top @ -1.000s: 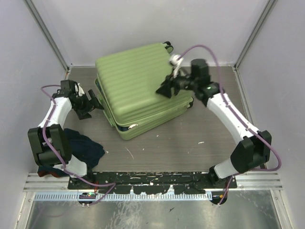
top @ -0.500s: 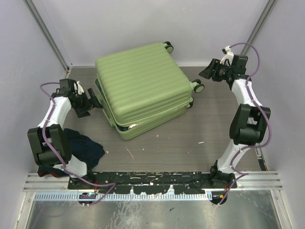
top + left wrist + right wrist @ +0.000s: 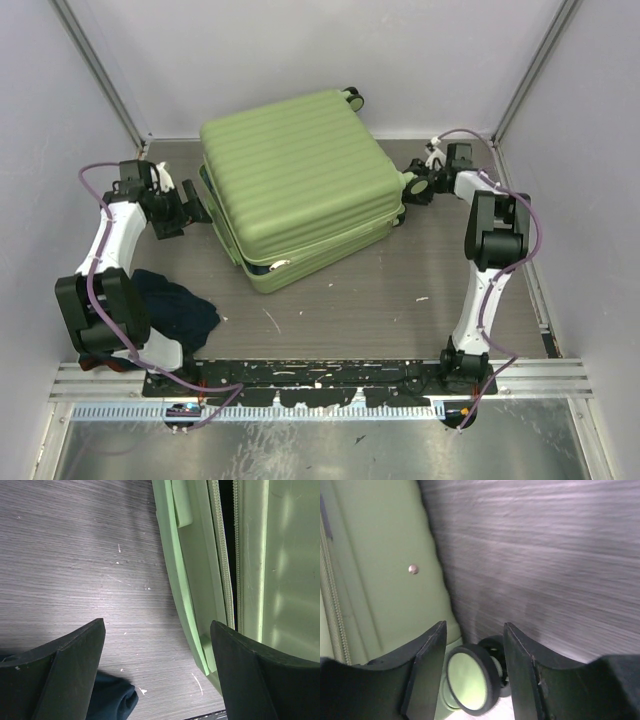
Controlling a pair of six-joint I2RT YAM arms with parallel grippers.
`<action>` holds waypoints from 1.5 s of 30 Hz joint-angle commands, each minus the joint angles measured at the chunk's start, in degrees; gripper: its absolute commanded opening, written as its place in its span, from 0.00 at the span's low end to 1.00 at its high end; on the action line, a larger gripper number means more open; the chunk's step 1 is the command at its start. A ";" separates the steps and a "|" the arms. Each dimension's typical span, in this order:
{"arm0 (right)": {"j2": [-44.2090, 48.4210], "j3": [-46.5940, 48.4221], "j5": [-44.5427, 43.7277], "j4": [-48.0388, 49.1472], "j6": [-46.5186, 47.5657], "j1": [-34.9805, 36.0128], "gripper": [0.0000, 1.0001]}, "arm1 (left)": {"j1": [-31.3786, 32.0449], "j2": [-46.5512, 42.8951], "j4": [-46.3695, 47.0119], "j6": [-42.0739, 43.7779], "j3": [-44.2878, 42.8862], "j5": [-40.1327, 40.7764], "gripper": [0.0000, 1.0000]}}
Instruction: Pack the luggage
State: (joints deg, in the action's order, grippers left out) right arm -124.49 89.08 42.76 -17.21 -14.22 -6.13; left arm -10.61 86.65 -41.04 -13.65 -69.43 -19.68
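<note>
Top cam: high at the near edge, looking down on the whole bench (image 3: 340, 300). Wrist cams: close-up on opposite sides of the suitcase (image 3: 295, 170).

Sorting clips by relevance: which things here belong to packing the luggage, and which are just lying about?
Job: luggage; left gripper and right gripper, both open beside it.
Lying about: dark blue cloth near the left arm's base, untouched; maybe meant for packing.

The left end effector (image 3: 157, 625) gapes wide over the grey worktop (image 3: 75, 555). The luggage (image 3: 197, 560), with a dark gap between its zip rows, fills 1 to 4 o'clock. A dark blue cloth (image 3: 114, 700) lies at 7 o'clock.
</note>
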 commanded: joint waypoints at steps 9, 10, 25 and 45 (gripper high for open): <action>5.53 -17.31 5.40 -4.87 4.78 4.13 0.37 | -1.21 -0.35 1.78 1.65 -1.08 -1.77 0.86; 6.86 -19.37 5.76 -5.24 5.17 4.19 0.37 | -1.29 -0.03 2.28 1.33 -1.06 -2.43 0.85; 22.18 -33.94 10.29 -10.11 7.02 -0.39 0.37 | 5.35 10.71 8.53 0.52 -0.42 -10.54 0.71; 18.57 -9.26 1.58 21.44 -24.38 -15.66 0.86 | 11.10 16.72 6.66 4.22 -10.17 -8.09 0.82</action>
State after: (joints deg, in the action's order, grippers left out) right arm -104.75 77.17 43.11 -9.45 -22.50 -22.33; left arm 0.12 104.44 -33.01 -9.96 -82.19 -26.98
